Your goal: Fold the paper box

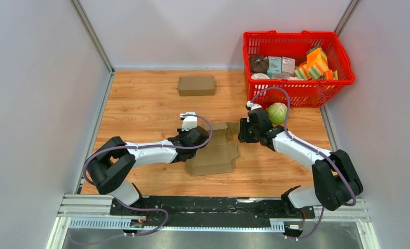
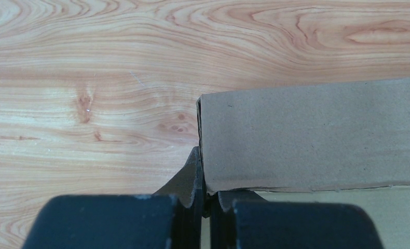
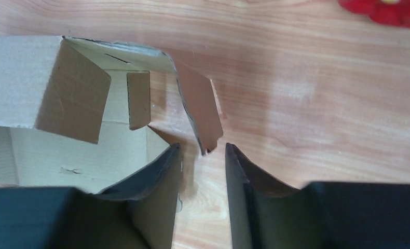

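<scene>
Cardboard paper box (image 1: 213,155) lying mid-desk, left gripper (image 2: 205,194) pinching its raised wall (image 2: 312,135), right gripper (image 3: 203,150) hovering, jaws spread apart, at a flap (image 3: 197,109) tip.

we stretch our left arm (image 1: 151,151) and right arm (image 1: 301,148) inward, wrists close together. our left pincer (image 2: 205,196) is clamped tight on an edge of the paper box (image 2: 317,135); our right pincer (image 3: 203,150) faces it with jaws spread apart.
</scene>
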